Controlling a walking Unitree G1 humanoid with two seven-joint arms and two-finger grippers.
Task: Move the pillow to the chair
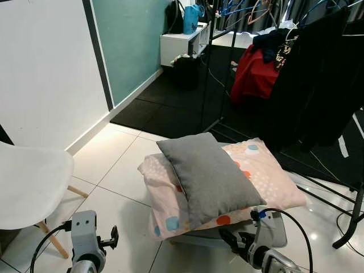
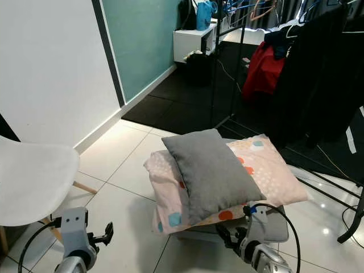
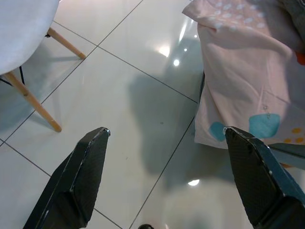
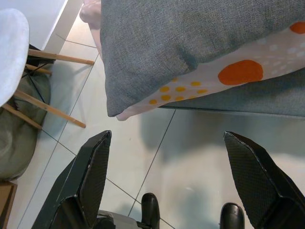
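Note:
A grey pillow (image 1: 210, 173) lies slantwise on top of a larger pink pillow with coloured dots (image 1: 273, 176). Both rest on a low grey padded stool (image 4: 238, 98) in the middle of the tiled floor. A white chair with wooden legs (image 1: 28, 185) stands at the left, its seat bare. My left gripper (image 3: 164, 131) hangs open above the tiles between the chair and the pink pillow's corner. My right gripper (image 4: 167, 133) is open too, low in front of the stool and just short of the grey pillow's near corner (image 4: 114, 107). Neither gripper touches anything.
A clothes rack with dark and red garments (image 1: 256, 74) stands behind the stool, its black foot (image 1: 352, 222) on the tiles at right. A white wall runs along the left. A greenish bag (image 4: 19, 124) lies under the chair. A white shelf (image 1: 182, 42) stands far back.

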